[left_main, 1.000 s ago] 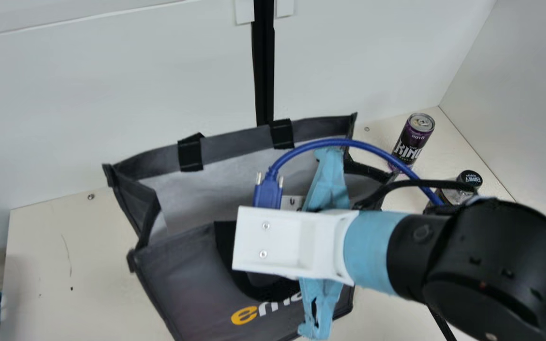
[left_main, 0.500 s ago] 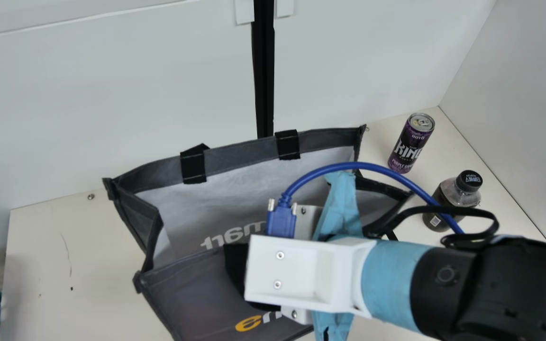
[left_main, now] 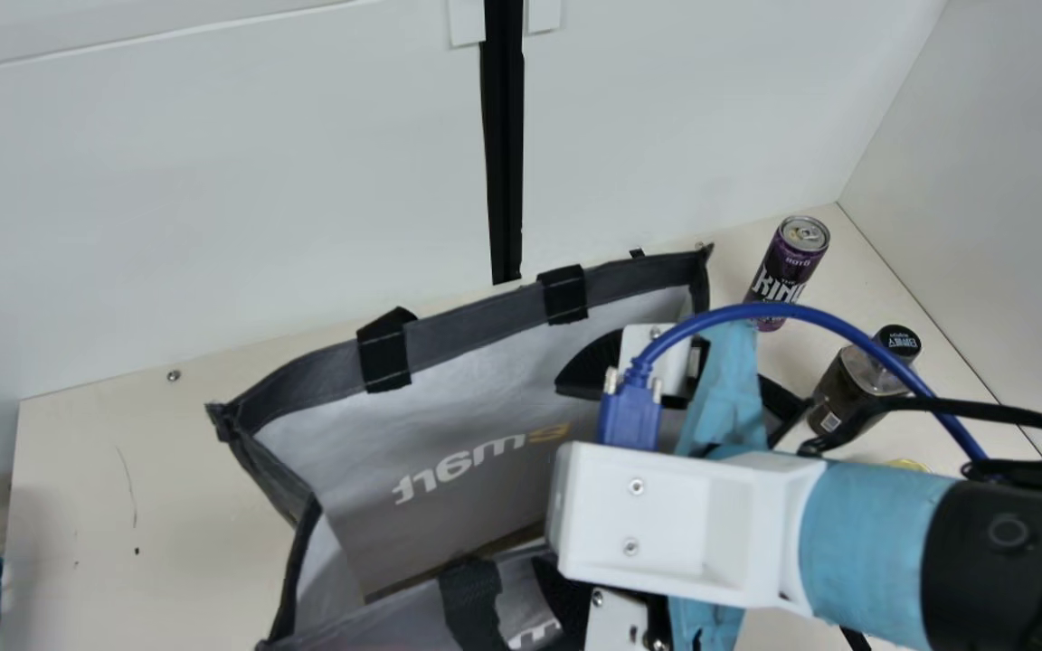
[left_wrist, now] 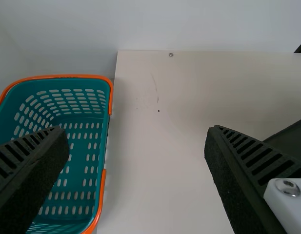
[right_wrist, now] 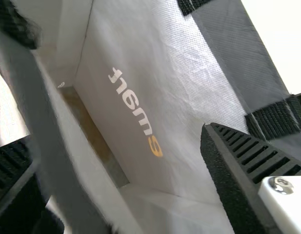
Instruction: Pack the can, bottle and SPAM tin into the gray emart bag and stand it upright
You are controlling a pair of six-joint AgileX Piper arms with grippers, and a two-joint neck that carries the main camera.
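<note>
Main view: white-yellow lettering [left_main: 459, 465] inside bag [left_main: 476, 348]; right end effector [left_main: 557, 479] released, left [left_wrist: 135, 130] still open.

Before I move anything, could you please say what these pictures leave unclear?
Yellow-edged item, perhaps the SPAM tin: main view, mostly behind the right arm.
Bag's lower front: main view, cut off by bottom edge.
Bag floor: main view, partly behind the near wall.
Bottle: main view, partly behind blue cable.
</note>
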